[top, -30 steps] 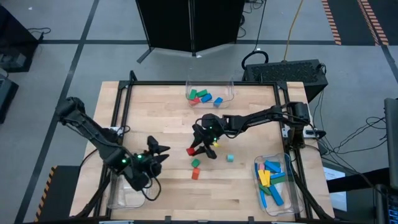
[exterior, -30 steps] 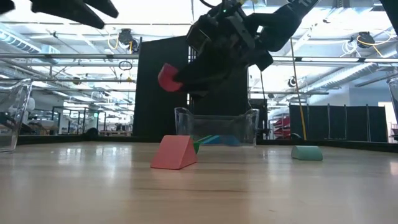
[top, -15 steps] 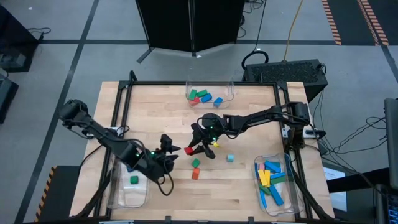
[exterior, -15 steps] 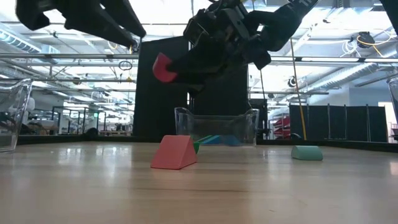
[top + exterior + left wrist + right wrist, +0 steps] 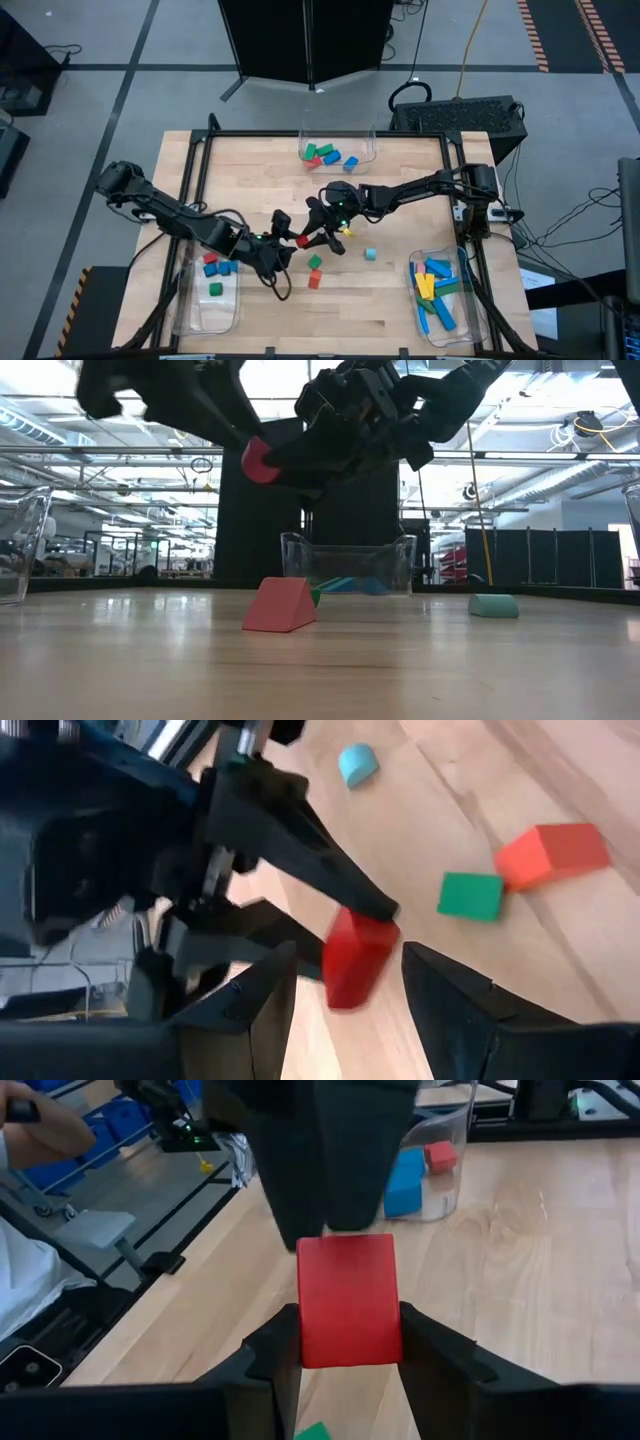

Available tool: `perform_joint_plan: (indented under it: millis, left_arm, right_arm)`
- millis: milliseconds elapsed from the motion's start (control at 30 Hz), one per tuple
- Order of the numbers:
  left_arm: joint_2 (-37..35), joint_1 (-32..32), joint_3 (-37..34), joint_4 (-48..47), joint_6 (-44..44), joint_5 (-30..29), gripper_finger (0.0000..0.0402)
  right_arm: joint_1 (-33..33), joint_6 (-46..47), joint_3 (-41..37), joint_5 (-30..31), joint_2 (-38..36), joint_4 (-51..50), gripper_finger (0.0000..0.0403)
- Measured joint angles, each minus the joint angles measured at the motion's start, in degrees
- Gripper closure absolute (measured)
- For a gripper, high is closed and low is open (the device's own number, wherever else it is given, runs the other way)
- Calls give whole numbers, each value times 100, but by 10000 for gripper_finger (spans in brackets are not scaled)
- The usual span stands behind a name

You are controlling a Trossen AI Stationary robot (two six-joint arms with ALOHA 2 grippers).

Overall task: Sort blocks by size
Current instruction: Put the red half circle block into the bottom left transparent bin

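Observation:
A red block (image 5: 348,1295) hangs in the air over the table's middle, with my right gripper (image 5: 348,1342) shut on it. My left gripper (image 5: 347,955) has reached in from the left and stands open just short of the block's free end (image 5: 352,960), one finger to either side. Whether it touches the block, I cannot tell. On the table below lie a green block (image 5: 316,262), an orange-red block (image 5: 313,281), a cyan block (image 5: 370,254) and a yellow block (image 5: 346,232). In the low view the red block (image 5: 257,460) shows between both grippers. My right gripper pinches the red block by two opposite faces (image 5: 303,1315) between its two fingers. The fingers come from the table's right, slanting slightly down. The block sticks out past the fingertips toward the left arm, lifted clear of the table.
Three clear bins hold sorted blocks: one at the far edge (image 5: 372,152), one at the near right with long bars (image 5: 462,300), one at the near left (image 5: 190,300) with small blue, red and green pieces. A person's hand (image 5: 40,1125) shows beyond the table.
My left gripper has swung from above the near-left bin toward the table's middle, sinking a little, up to the red block; its fingers stay open. My right gripper has kept its place and tipped slightly, so the block's free end has risen a little.

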Motion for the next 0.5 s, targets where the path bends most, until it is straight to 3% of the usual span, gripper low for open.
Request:
perform_joint_plan:
  millis: [500]
  left_arm:
    - [453, 338, 1, 203, 349, 518, 223]
  right_arm:
    - [-1, 4, -7, 19, -2, 45, 268]
